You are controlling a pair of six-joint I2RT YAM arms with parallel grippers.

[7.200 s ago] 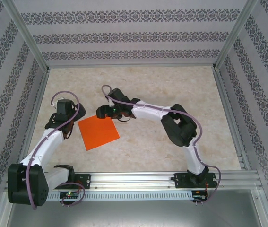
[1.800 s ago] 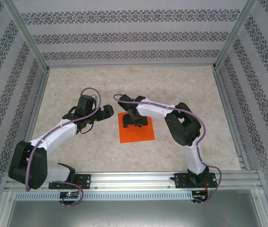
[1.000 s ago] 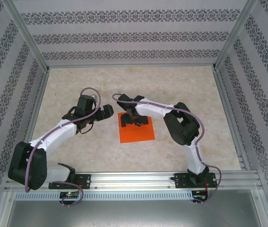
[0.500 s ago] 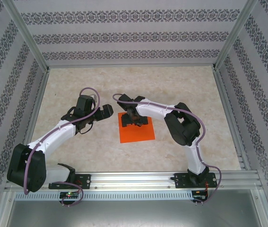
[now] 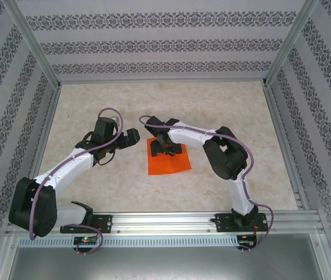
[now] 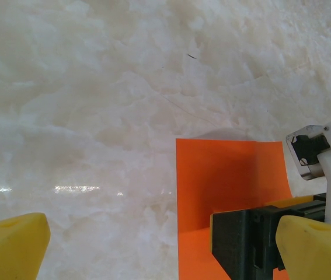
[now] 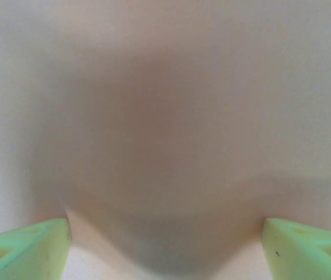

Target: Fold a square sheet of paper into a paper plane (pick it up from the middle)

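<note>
The square sheet of paper [image 5: 170, 164] lies bright orange on the marbled table, near the middle. My right gripper [image 5: 166, 148] stands on the sheet's far part, pointing down. In the right wrist view its green fingertips [image 7: 22, 248] are wide apart, so the gripper [image 7: 165, 248] is open over a blurred pale surface. My left gripper [image 5: 131, 137] hovers just left of the sheet, open and holding nothing. The left wrist view has the left gripper [image 6: 159, 248] with yellow fingers [image 6: 10, 245] spread wide, the sheet [image 6: 223, 175] ahead, and the right gripper's black finger [image 6: 244, 239] resting on the paper.
Patterned walls with aluminium posts [image 5: 34, 49] enclose the table on three sides. The arm bases sit on a metal rail [image 5: 165, 221] at the near edge. Bare table [image 5: 171, 102] stretches beyond the sheet and to its right.
Since seven seconds ago the sheet has slid right and squared up, and the right gripper has come down onto it. The left gripper swung right. Over the last second only the sheet visibly moved, a little.
</note>
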